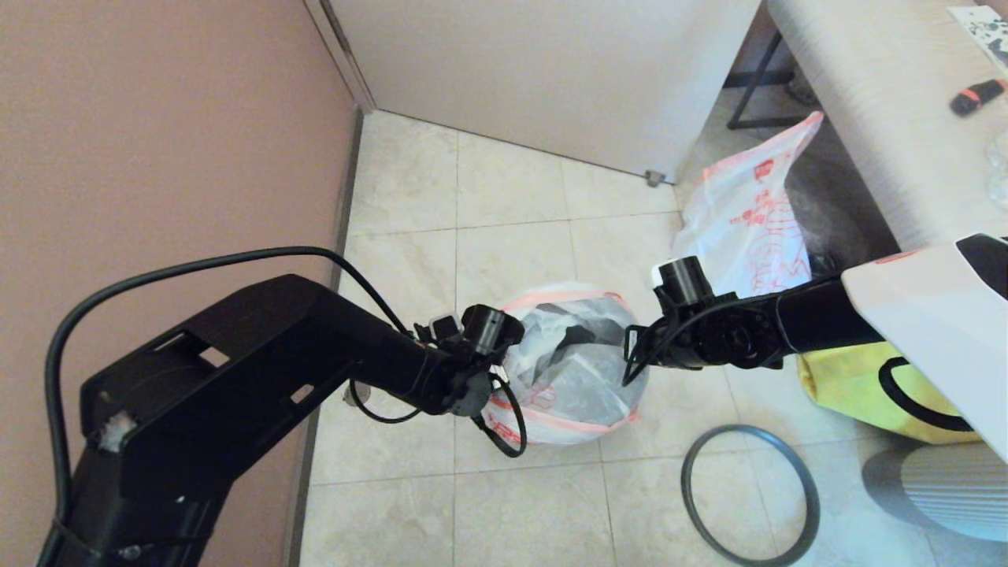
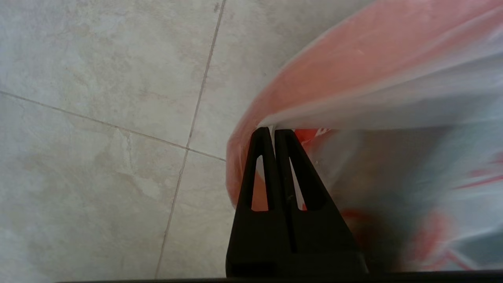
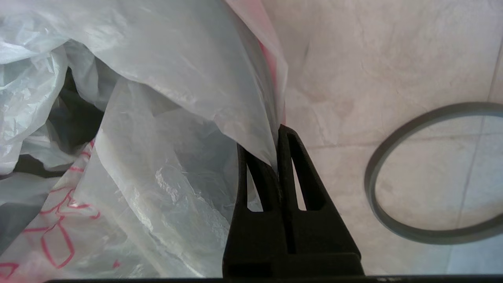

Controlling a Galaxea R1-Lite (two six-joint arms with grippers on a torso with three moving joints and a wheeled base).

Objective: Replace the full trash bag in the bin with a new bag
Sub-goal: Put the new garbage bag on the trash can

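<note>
1. The dark grey hoop (image 1: 744, 430) lies flat on the tiled floor, just beside the bag in the middle and apart from it, so the bin's rim is off.
2. A printed bag with a pink edge (image 1: 744, 216) stands at the back right against the surface's edge, well apart from both arms. I judge this to be the full trash bag, already taken out and set aside.
3. The bag in the middle (image 1: 571, 370) has its pink mouth spread into a round opening. Its film looks slack and crumpled inside, with dark patches showing through, so it reads as the new bag draped over the bin. The bin itself is covered and I cannot make it out plainly.
4. The left end effector (image 2: 272, 131) is clenched on the pink rim at the bag's left side.
5. The right end effector (image 3: 279, 135) is clenched on a pinch of film at the opposite side.
6. Left to do, by my reading: seat the rim around the bin's edge, release both grips, and press the hoop back on.
</note>
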